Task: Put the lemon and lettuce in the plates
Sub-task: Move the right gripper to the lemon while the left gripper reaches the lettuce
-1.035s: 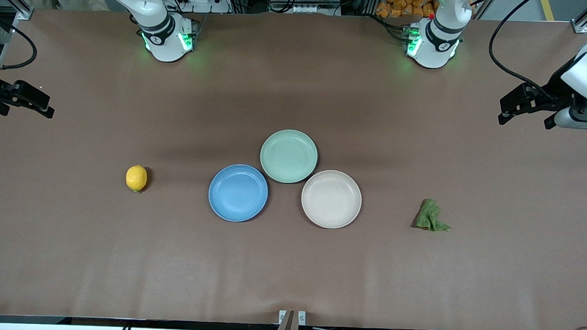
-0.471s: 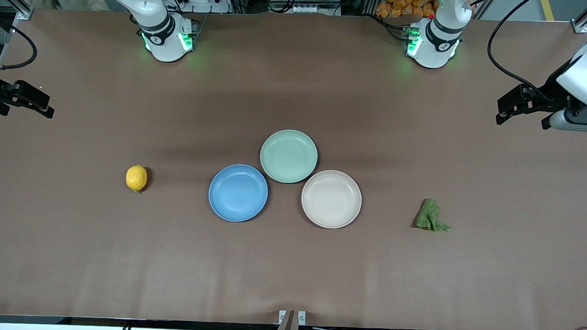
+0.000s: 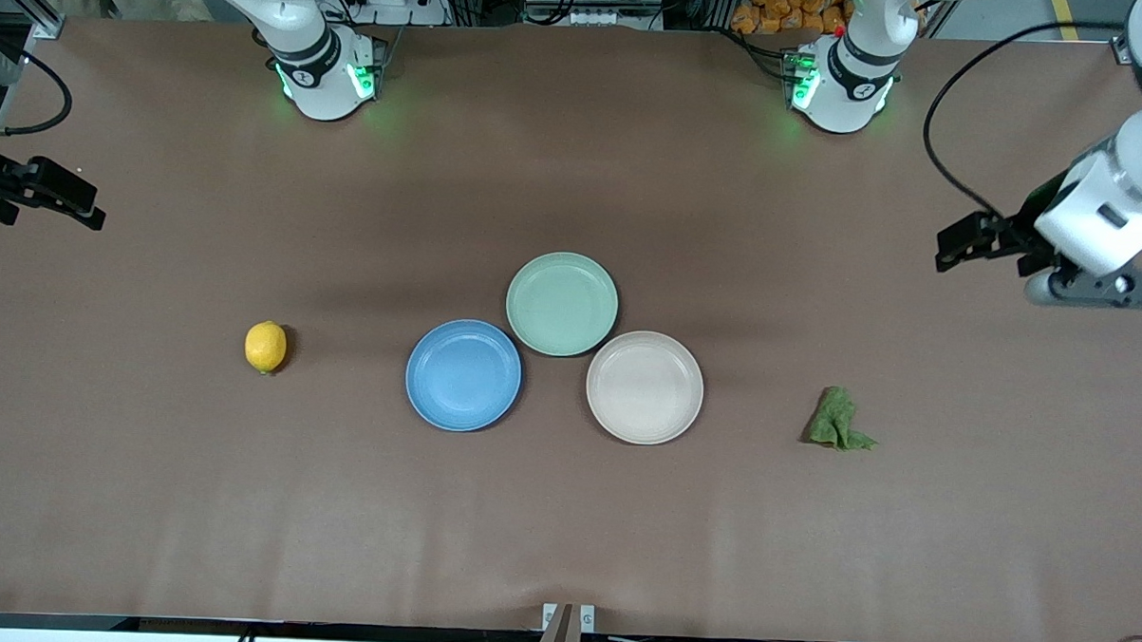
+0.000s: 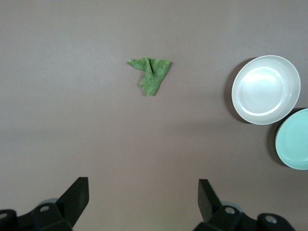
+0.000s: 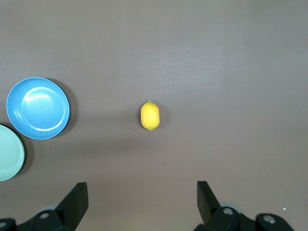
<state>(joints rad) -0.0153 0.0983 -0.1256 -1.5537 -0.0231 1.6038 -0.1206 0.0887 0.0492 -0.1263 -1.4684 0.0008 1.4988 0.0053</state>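
Note:
The yellow lemon (image 3: 265, 346) (image 5: 149, 115) lies on the table toward the right arm's end. The green lettuce (image 3: 838, 421) (image 4: 151, 74) lies toward the left arm's end. Between them sit the blue plate (image 3: 463, 374) (image 5: 37, 108) and the beige plate (image 3: 644, 387) (image 4: 265, 89), both empty. My left gripper (image 3: 946, 253) (image 4: 142, 186) hangs open and empty over bare table at the left arm's end, apart from the lettuce. My right gripper (image 3: 98, 217) (image 5: 141, 188) waits open and empty over the table's edge at the right arm's end.
A mint-green plate (image 3: 561, 303) (image 4: 293, 139) touches both other plates, farther from the front camera than they are. The two arm bases (image 3: 325, 70) (image 3: 840, 83) stand along the table's back edge. Brown table surface (image 3: 564, 511) spreads around everything.
The left arm has swung, bringing its gripper a little toward the table's middle and the lettuce. The right arm, the lemon, the lettuce and the plates have not moved.

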